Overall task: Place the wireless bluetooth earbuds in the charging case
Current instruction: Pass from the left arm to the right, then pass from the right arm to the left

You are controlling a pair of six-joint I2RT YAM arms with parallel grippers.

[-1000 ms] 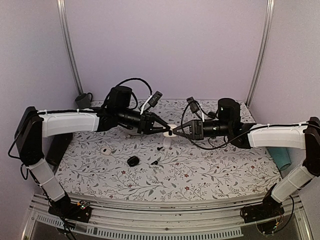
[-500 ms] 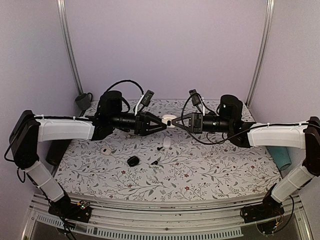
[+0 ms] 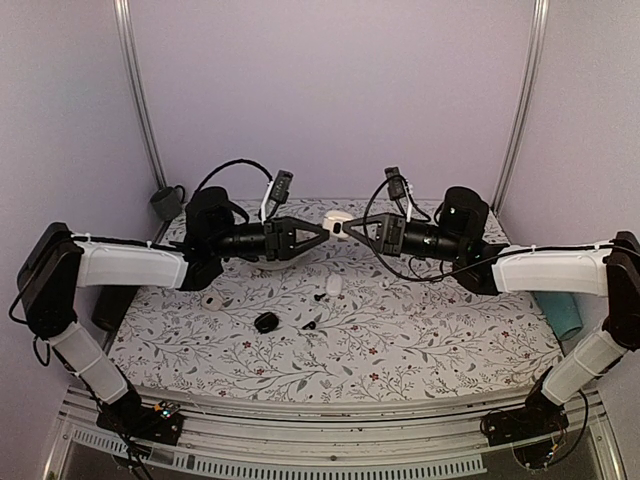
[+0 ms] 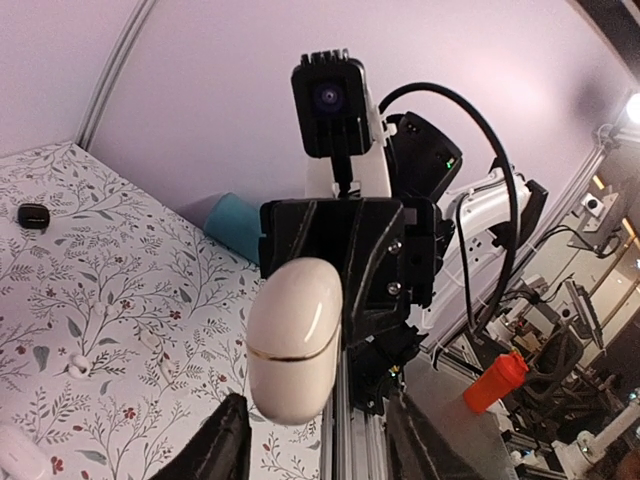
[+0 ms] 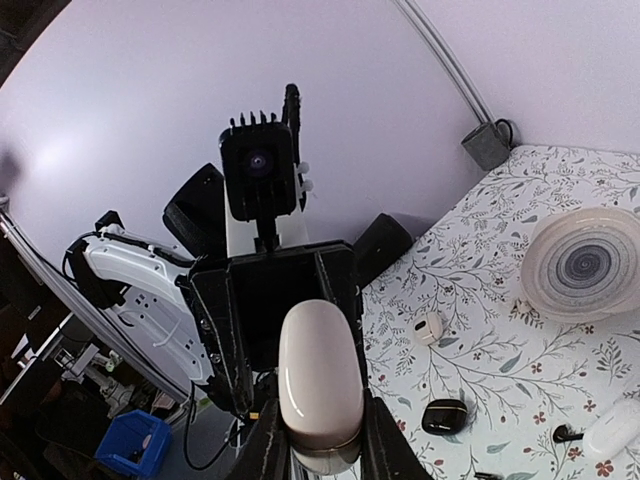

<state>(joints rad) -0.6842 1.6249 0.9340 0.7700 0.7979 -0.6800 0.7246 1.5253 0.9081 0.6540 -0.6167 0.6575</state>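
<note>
The charging case is a closed, glossy white pill shape with a thin gold seam. My right gripper is shut on it and holds it high above the table. In the right wrist view the case sits between the right gripper's fingers. My left gripper faces it, open, with the case's free end just beyond the left gripper. One white earbud with a dark spot lies on the table at the left and shows in the right wrist view. Another small white piece lies below the grippers.
A small black case and small black bits lie on the flowered table. A white round dish sits under the left arm. A teal cylinder lies at the right edge. A grey mug stands at the back left.
Both grippers have risen together a little, well above the table. The right one has kept hold of the case, and the left one has stayed facing it.
</note>
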